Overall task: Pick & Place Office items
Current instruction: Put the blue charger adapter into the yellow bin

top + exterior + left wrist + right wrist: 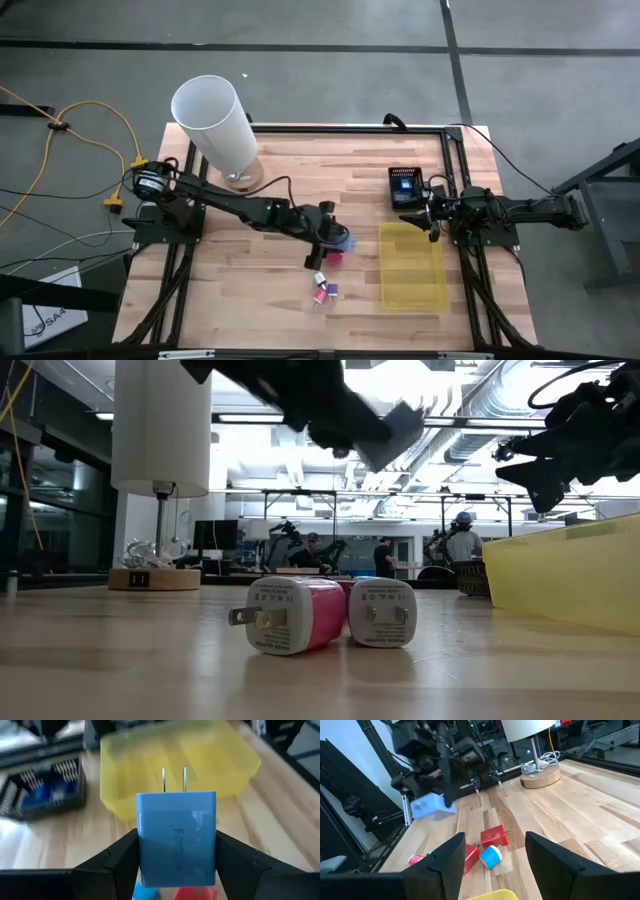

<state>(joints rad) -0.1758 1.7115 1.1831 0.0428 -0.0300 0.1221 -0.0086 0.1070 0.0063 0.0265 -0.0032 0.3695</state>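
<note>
Between the left gripper (pixel 176 865) jaws sat a blue charger (pixel 176 837), clamped; carry step, yellow tray (pixel 200 765) ahead. Right gripper (pixel 492 865) waited open.

Left arm stretched from its base at desk's left edge toward desk centre, links low and nearly straight. Left hand (pixel 335 240) raised off desk, fingers (pixel 120 857) clamped on both sides of blue plug block (pixel 176 837), prongs pointing away from wrist.

Right arm drawn back at desk's right edge, forearm lying across that edge. Right hand (pixel 432 224) lifted clear of desk, pointing toward desk centre, fingers (pixel 451 857) spread apart, nothing between them.
</note>
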